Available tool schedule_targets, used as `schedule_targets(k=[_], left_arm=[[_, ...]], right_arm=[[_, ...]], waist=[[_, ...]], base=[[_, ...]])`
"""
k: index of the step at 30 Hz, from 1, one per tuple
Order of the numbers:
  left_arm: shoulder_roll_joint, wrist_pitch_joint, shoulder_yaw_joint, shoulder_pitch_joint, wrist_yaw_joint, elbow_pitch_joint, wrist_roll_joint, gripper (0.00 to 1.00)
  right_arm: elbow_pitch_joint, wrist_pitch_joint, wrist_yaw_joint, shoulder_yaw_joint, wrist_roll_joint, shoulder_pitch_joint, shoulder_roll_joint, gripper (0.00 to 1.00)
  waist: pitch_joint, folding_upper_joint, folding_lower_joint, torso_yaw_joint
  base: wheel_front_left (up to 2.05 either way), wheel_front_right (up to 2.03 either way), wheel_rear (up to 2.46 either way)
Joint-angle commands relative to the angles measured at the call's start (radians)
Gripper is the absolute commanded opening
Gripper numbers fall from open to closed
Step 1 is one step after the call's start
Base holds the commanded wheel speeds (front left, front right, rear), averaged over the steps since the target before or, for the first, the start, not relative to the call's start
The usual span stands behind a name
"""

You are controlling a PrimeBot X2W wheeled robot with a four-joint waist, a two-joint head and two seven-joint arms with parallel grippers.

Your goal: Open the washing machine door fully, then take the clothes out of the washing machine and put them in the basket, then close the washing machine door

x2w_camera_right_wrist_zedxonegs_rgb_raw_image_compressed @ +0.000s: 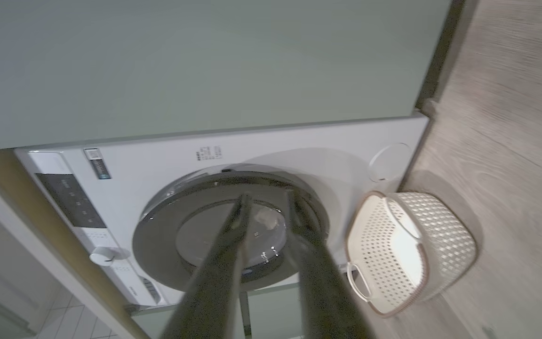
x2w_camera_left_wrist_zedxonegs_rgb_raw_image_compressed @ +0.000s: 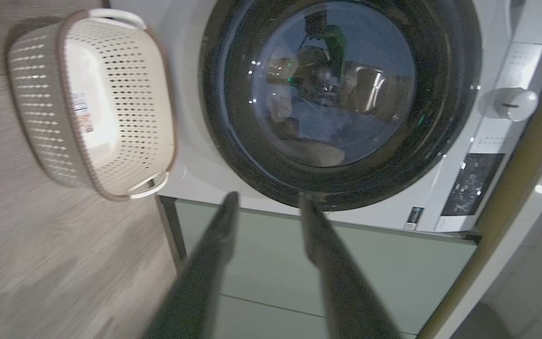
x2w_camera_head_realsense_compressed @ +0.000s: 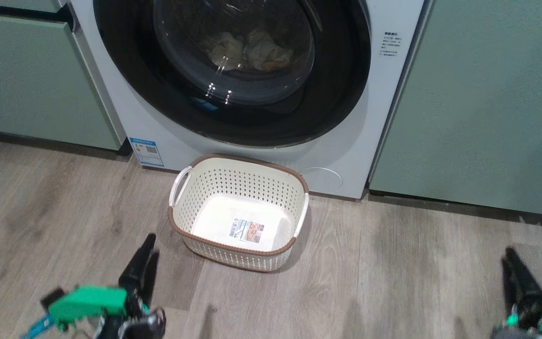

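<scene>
The washing machine door (x2w_camera_head_realsense_compressed: 341,84) looks shut ahead, nearer the left gripper (x2w_camera_head_realsense_compressed: 151,247) than the right gripper (x2w_camera_head_realsense_compressed: 510,256), both released and empty, fingers slightly parted.

Glossy black ring on the washing machine door (x2w_camera_head_realsense_compressed: 346,94), white washing machine (x2w_camera_head_realsense_compressed: 384,94), small blue label (x2w_camera_head_realsense_compressed: 147,151). Cream basket (x2w_camera_head_realsense_compressed: 233,188) dotted with perforations, brown at the rim, white at the handles. Pale green cabinets (x2w_camera_head_realsense_compressed: 478,103), grey-brown wood grain on the floor (x2w_camera_head_realsense_compressed: 393,273), cream clothes (x2w_camera_head_realsense_compressed: 261,52) behind glass.
</scene>
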Motion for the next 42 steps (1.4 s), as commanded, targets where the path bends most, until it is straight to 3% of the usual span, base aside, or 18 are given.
schedule_targets(k=[1,21,42], left_arm=[[-0.002,0.000,0.000,0.014,0.000,0.021,0.000,1.00],[0.009,-0.050,-0.006,-0.003,0.000,0.044,0.099,1.00],[0.006,-0.112,0.007,-0.051,0.000,-0.010,0.447,1.00]], right_arm=[[0.021,0.000,0.000,0.002,0.000,0.016,0.003,1.00],[0.025,-0.050,0.000,0.024,-0.061,0.016,0.003,1.00],[-0.052,-0.112,0.000,0.042,-0.371,-0.019,-0.002,1.00]], waist=[[0.000,0.0000,0.0000,0.000],[0.005,0.0000,0.0000,0.000],[0.008,0.0000,0.0000,0.000]], base=[[0.00,0.00,0.00],[0.00,0.00,0.00],[0.00,0.00,0.00]])
